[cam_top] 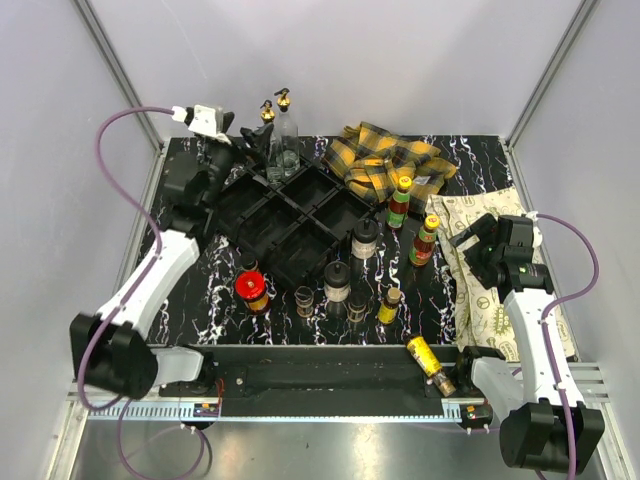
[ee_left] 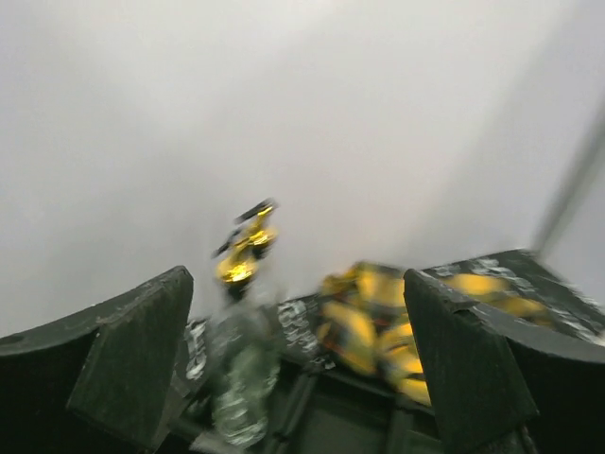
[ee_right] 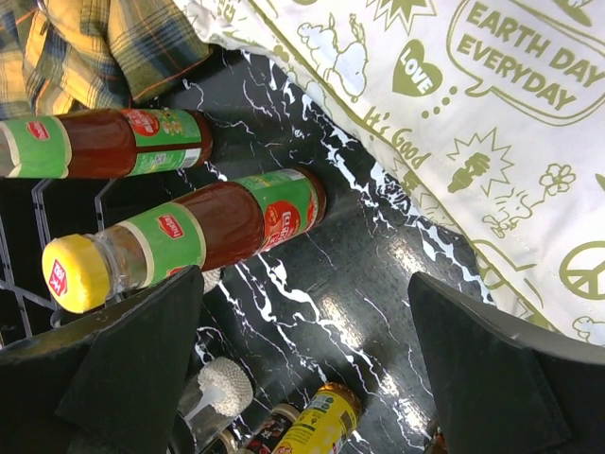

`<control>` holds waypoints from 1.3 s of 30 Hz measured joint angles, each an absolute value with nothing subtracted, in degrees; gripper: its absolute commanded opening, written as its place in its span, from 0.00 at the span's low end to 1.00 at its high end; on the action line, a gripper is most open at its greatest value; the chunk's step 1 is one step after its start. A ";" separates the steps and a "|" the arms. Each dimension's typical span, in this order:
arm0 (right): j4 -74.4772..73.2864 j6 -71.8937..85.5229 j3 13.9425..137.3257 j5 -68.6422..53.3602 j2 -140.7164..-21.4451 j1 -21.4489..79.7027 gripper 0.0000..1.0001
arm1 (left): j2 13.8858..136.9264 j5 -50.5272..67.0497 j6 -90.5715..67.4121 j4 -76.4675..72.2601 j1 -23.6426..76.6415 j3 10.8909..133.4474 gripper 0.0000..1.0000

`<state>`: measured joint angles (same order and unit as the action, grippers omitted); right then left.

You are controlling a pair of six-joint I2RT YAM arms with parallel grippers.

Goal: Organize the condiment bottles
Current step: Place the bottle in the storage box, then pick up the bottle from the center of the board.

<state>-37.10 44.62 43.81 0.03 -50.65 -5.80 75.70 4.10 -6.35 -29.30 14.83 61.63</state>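
Two clear gold-spouted glass bottles (cam_top: 282,145) stand at the far corner of the black divided tray (cam_top: 262,205). My left gripper (cam_top: 243,143) hangs open just left of them; the blurred left wrist view shows one glass bottle (ee_left: 238,374) ahead, between the fingers (ee_left: 132,364) but beyond them. Two yellow-capped sauce bottles (cam_top: 401,200) (cam_top: 426,240) stand right of the tray. My right gripper (cam_top: 468,248), open and empty, hovers beside them; the nearer sauce bottle (ee_right: 203,232) lies by its left finger. Black-capped shakers (cam_top: 364,238) (cam_top: 337,282) and a red-lidded jar (cam_top: 250,290) stand in front of the tray.
A yellow plaid cloth (cam_top: 385,160) lies bunched at the back right. A white printed cloth (cam_top: 495,295) covers the right side under the right arm. Small bottles (cam_top: 357,307) and a yellow-labelled one (cam_top: 389,305) stand near the front. One bottle (cam_top: 430,362) lies on the near rail.
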 measured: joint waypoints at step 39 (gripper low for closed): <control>-40.62 43.09 47.03 -11.31 -52.21 -7.66 1.00 | 93.19 48.64 13.08 10.55 64.16 77.56 0.92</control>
